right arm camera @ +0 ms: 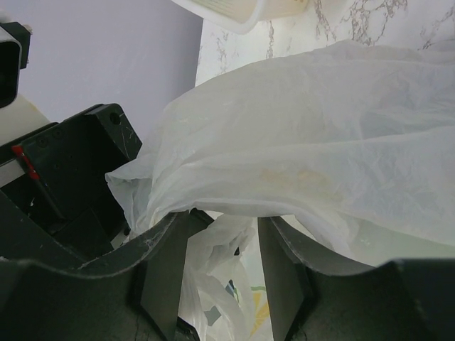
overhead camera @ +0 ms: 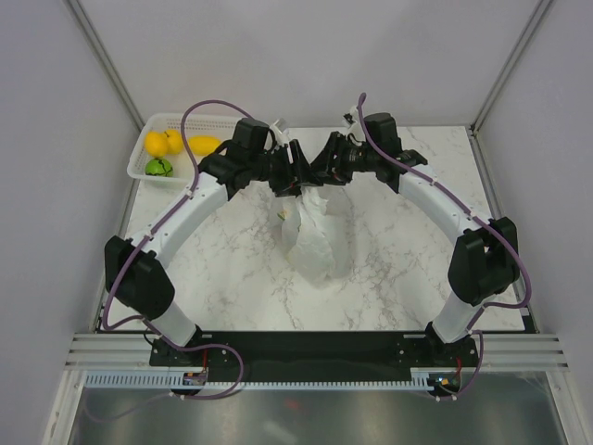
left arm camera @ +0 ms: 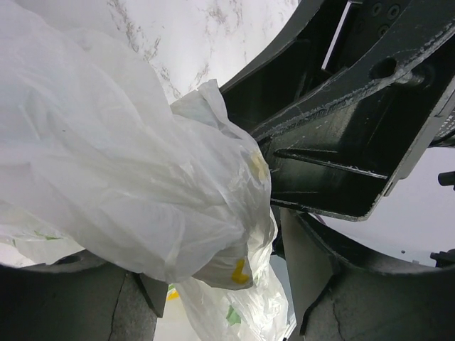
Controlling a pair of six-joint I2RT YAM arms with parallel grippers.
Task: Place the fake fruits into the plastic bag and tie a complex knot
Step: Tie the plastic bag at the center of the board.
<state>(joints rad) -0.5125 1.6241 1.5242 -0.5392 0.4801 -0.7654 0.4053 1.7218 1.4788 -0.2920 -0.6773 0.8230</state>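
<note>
- The plastic bag (overhead camera: 315, 239) slumps on the table (overhead camera: 232, 278), with its gathered top raised between both arms, apparently for knotting.
- The left pincer (overhead camera: 285, 172) and right pincer (overhead camera: 324, 165) both have their jaws apart; film is draped through them, unclamped.
- Some fake fruits (overhead camera: 171, 143) sit unbagged in the basket (overhead camera: 176, 117).

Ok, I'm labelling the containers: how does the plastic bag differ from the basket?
The plastic bag is soft, crinkled, mid-table, its top between the left pincer and right pincer; the basket is rigid, perforated, in the far left corner, untouched. The basket shows yellow fruits and a green one; the bag hides its contents. Both are white.
</note>
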